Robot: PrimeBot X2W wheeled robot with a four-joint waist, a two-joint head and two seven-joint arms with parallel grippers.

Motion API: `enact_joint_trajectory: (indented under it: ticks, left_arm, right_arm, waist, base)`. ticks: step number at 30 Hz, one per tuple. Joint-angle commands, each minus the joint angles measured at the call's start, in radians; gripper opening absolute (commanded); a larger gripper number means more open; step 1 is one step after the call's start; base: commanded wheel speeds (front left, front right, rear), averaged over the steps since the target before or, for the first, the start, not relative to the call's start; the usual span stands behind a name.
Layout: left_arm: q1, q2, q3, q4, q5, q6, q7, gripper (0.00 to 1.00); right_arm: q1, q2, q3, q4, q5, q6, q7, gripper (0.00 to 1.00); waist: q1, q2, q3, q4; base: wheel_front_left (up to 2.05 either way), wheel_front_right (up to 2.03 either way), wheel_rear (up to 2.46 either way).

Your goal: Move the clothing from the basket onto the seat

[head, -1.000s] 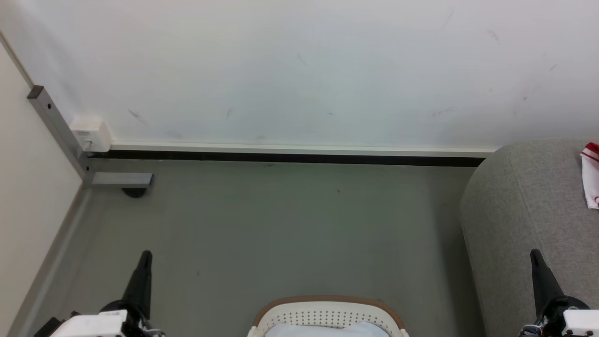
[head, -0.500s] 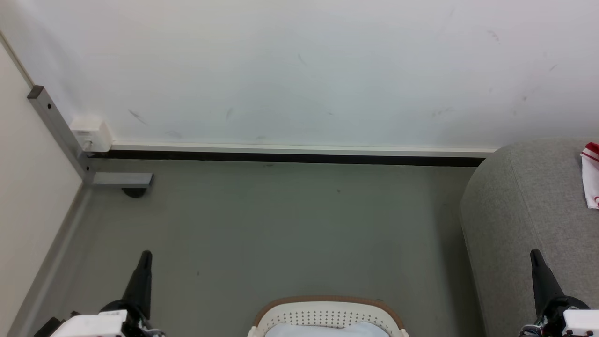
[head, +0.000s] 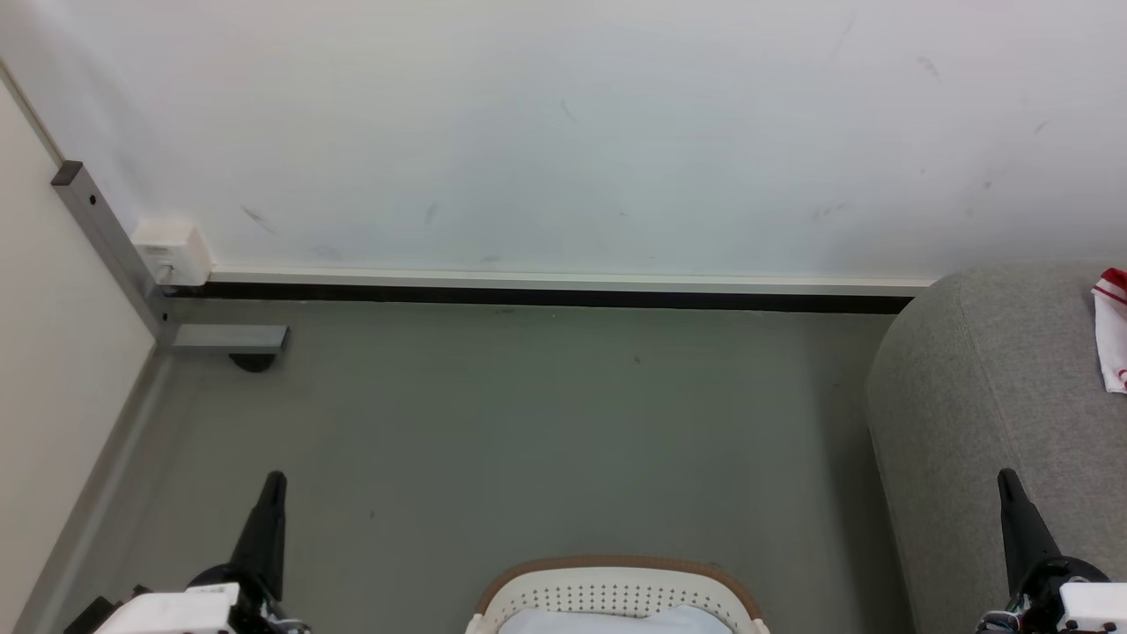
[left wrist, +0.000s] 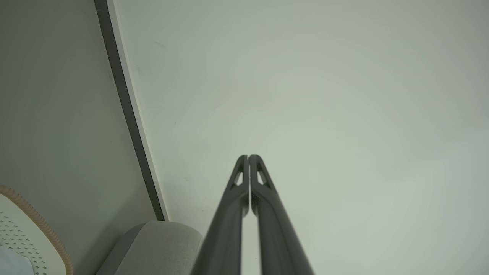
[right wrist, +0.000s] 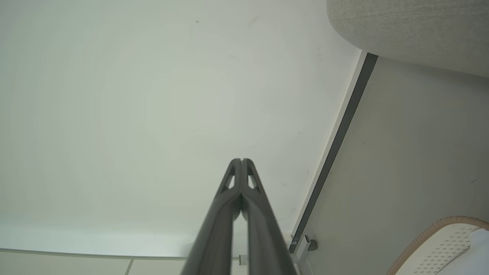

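A red and white piece of clothing [head: 1112, 330] lies on the grey seat [head: 977, 396] at the right edge of the head view. The cream basket [head: 616, 592] with a brown rim sits on the floor at bottom centre, a plain pale cloth [head: 616, 619] inside it. My left gripper [head: 275, 480] is shut and empty at lower left, left of the basket. My right gripper [head: 1005, 477] is shut and empty at lower right, over the seat's side. In the left wrist view the gripper [left wrist: 248, 156] points at the wall, with the basket [left wrist: 34, 225] and seat [left wrist: 160, 244] below. The right wrist view has the shut gripper [right wrist: 241, 160], the seat [right wrist: 412, 34] and the basket [right wrist: 439, 236].
A white wall [head: 563, 132] with a dark baseboard [head: 546, 297] runs across the back. A grey metal post [head: 106, 238] with a foot bracket and a white box [head: 172, 249] stands at the back left corner. Grey floor [head: 528, 423] lies between wall and basket.
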Motion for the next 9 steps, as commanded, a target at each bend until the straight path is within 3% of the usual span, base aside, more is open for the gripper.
enact_joint_trajectory:
  ticks: [1, 9]
  left_arm:
    - [-0.008, 0.002, 0.001, -0.003, -0.014, -0.004, 0.004, 0.0]
    - [-0.008, 0.002, 0.001, -0.003, -0.014, -0.004, 0.004, 0.0]
  right_arm:
    - [-0.013, -0.008, -0.004, -0.005, 0.001, -0.002, 0.003, 0.0]
    - [-0.013, -0.008, -0.004, -0.005, 0.001, -0.002, 0.003, 0.0]
  waist:
    - [0.0, 0.0, 0.0, 0.0]
    - [0.0, 0.0, 0.0, 0.0]
  base:
    - [0.0, 0.0, 0.0]
    - [0.0, 0.0, 0.0]
